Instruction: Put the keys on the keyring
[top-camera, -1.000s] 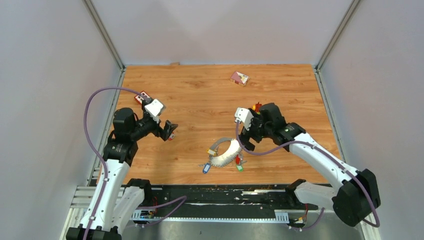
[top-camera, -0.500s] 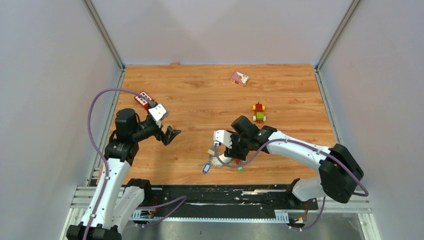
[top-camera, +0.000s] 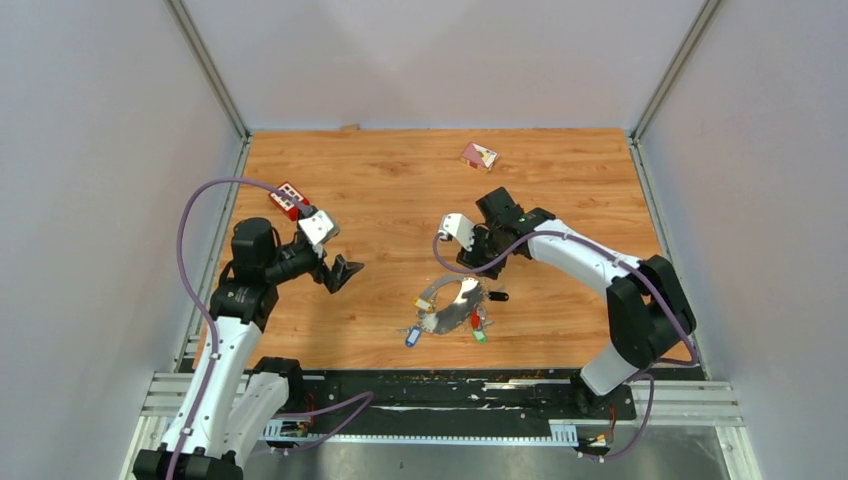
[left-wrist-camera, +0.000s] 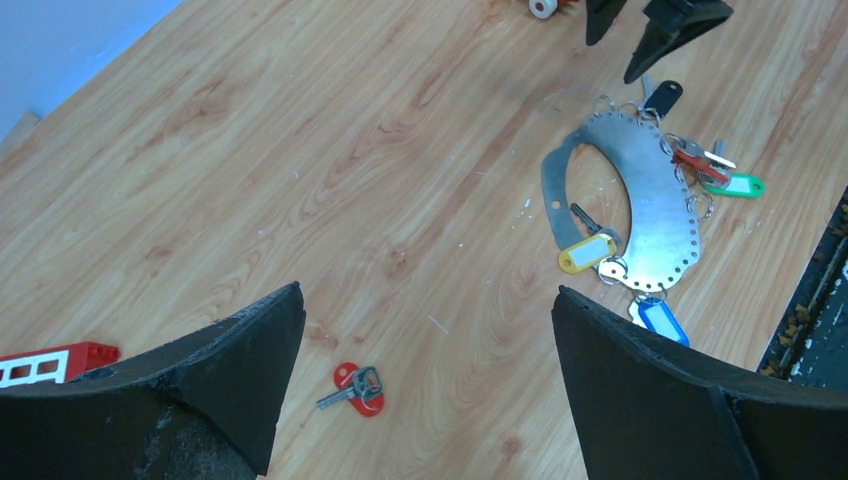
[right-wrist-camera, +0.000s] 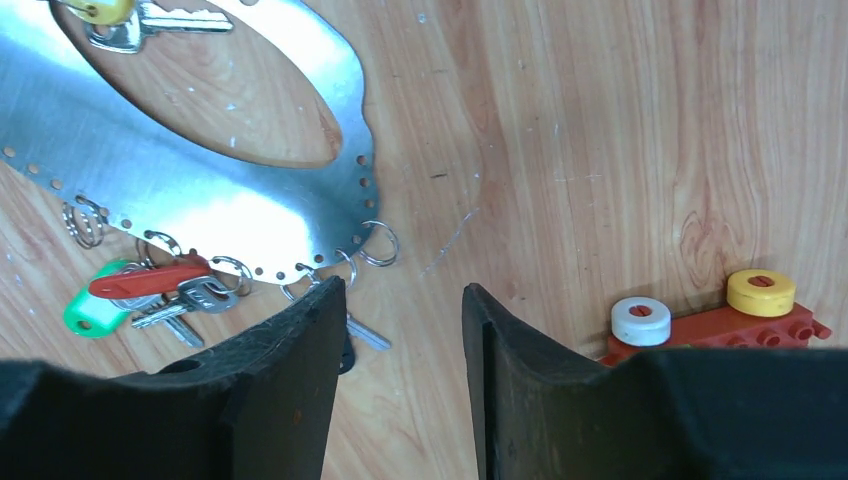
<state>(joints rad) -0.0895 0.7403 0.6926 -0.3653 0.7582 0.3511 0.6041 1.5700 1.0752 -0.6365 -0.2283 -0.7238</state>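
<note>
The keyring (top-camera: 452, 306), a flat silvery crescent with a row of holes along its edge, is seen lying on the wooden table (top-camera: 380, 190) just on the near side of the right claw (top-camera: 478, 264). That claw's jaws are held narrowly apart, with bare wood and a key's blade seen between them, and nothing is gripped. In the right wrist view the holed edge and its small split rings are found just beyond the fingertips, and a black-headed key (right-wrist-camera: 368, 335) is partly hidden beside one finger. A green-tagged key (right-wrist-camera: 85, 310) and a red-tagged key (right-wrist-camera: 150, 280) are seen against the ring's edge, further off. The left claw (left-wrist-camera: 428, 293) is spread wide and empty, well apart from the keyring, with a loose red key (left-wrist-camera: 352, 388) lying on the table beneath it.
</note>
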